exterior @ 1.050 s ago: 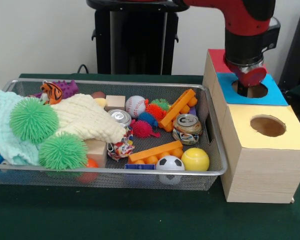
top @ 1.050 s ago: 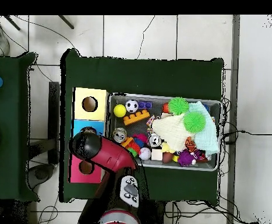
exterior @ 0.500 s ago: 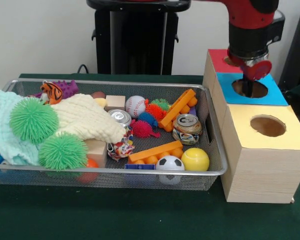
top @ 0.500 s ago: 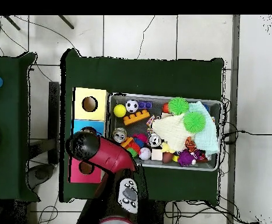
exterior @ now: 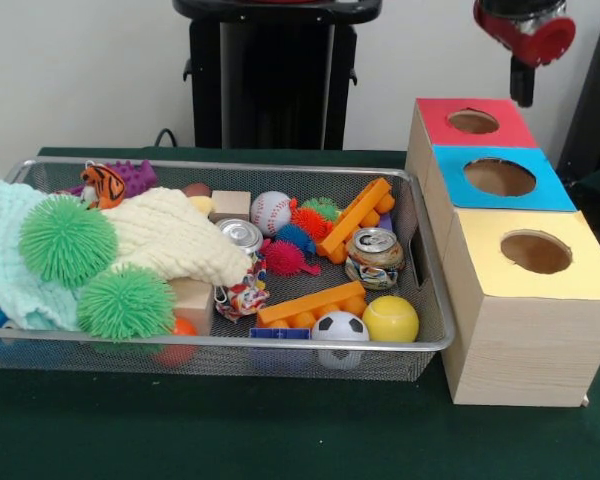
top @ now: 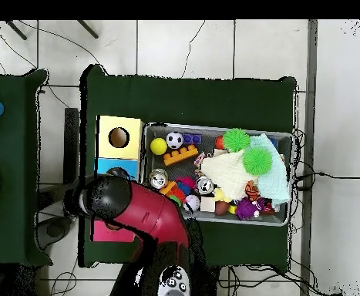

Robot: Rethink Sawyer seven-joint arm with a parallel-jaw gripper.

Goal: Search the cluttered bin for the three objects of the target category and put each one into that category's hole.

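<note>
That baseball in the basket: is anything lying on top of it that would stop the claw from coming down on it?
Nothing covers the baseball; its top is bare. A wooden block and an orange spiky ball crowd its sides. The gripper hangs high above the boxes.

No legible text or labels.

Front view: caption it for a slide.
Claw raised above the blue-topped hole; wire bin of balls, cans and toys beside the three-hole box.
</note>
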